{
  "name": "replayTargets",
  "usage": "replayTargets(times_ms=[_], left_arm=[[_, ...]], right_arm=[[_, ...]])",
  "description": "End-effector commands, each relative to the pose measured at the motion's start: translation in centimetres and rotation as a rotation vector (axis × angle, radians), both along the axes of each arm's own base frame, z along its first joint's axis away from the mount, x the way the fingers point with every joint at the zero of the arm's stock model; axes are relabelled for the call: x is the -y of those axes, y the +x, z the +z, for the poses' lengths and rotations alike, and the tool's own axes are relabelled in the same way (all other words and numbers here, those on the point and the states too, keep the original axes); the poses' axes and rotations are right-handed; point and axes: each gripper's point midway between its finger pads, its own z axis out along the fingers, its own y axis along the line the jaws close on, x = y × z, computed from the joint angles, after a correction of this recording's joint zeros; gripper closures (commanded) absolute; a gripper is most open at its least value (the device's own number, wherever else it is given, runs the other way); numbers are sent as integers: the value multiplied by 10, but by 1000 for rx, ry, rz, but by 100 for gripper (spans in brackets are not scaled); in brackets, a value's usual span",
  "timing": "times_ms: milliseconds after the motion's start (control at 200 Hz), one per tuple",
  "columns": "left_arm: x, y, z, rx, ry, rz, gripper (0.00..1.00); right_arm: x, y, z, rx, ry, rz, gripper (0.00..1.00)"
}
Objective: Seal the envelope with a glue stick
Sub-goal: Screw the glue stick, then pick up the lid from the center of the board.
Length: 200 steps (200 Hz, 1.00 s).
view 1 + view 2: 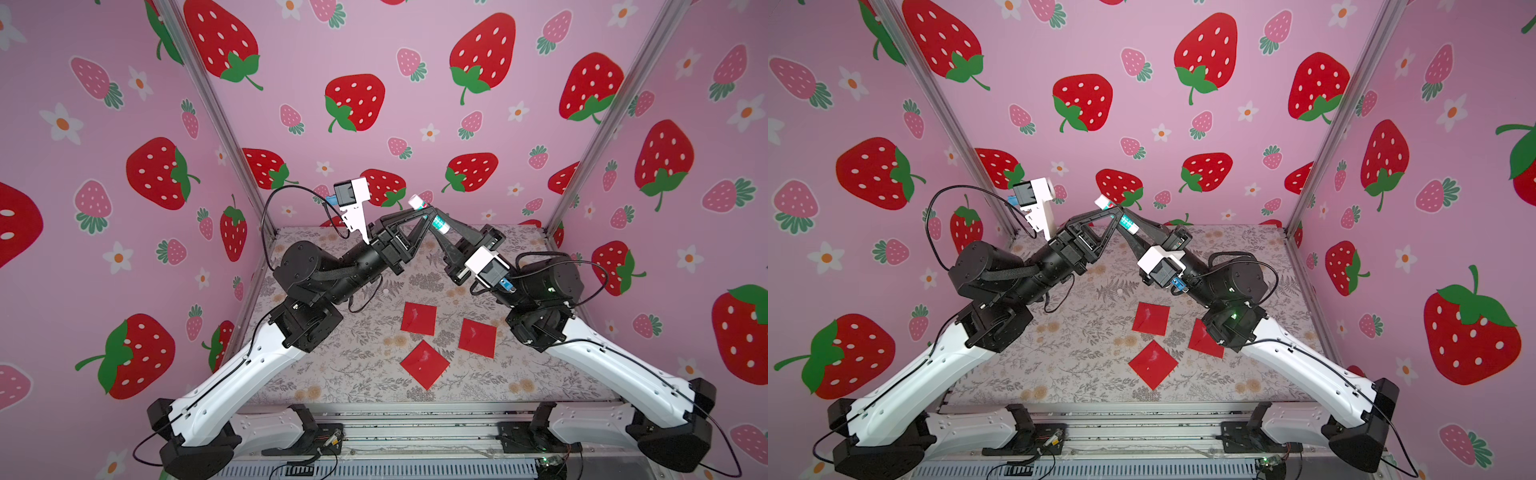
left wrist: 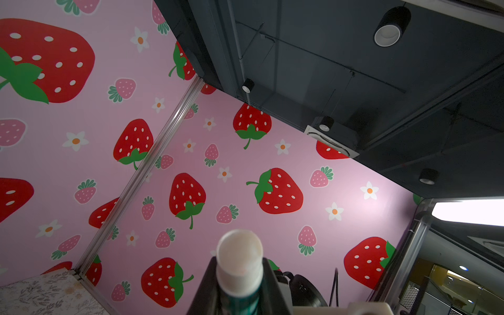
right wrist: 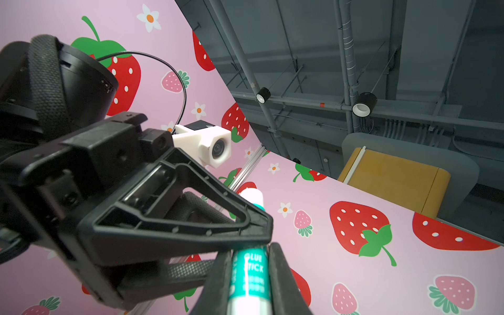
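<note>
Only the right wrist view shows print on the glue stick (image 3: 252, 275).

Enclosure: three pink walls (image 1: 415, 62) printed with red and pink strawberries and white flowers, visible in both top views; aluminium posts (image 1: 216, 116) stand at the two rear corners; the table cover (image 1: 353, 365) carries a grey fern-and-flower print; an aluminium rail (image 1: 415, 432) runs along the front edge.

Above the walls, left wrist view: dark ceiling (image 2: 327, 54); cylindrical spotlight (image 2: 390, 27); square vent (image 2: 331, 141); bright light panel (image 2: 469, 212).

Right wrist view: grey pipes (image 3: 346, 54); tan panel (image 3: 392, 180) set against a grey housing.
</note>
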Motion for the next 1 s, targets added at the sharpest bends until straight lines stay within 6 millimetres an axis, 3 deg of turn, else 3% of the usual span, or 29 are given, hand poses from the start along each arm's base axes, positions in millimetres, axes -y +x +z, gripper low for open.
replayTargets(times_ms=[0, 200, 450, 715, 870, 996], left_arm=[[-2, -6, -2, 25, 25, 3, 88], [-8, 6, -29, -20, 153, 105, 66], [-30, 45, -91, -152, 408, 293, 59], [-48, 108, -194, -402, 747, 411, 58], [-61, 143, -267, -578, 957, 473, 58], [-66, 165, -318, -710, 1024, 458, 55]], right_arm=[[22, 8, 21, -34, 90, -82, 94], [39, 36, 5, -139, 90, -233, 100], [79, 81, -42, -373, 93, -330, 100], [113, 120, -115, -712, 74, -345, 100], [120, 126, -158, -826, 43, -359, 100], [126, 125, -186, -880, 32, -372, 100]])
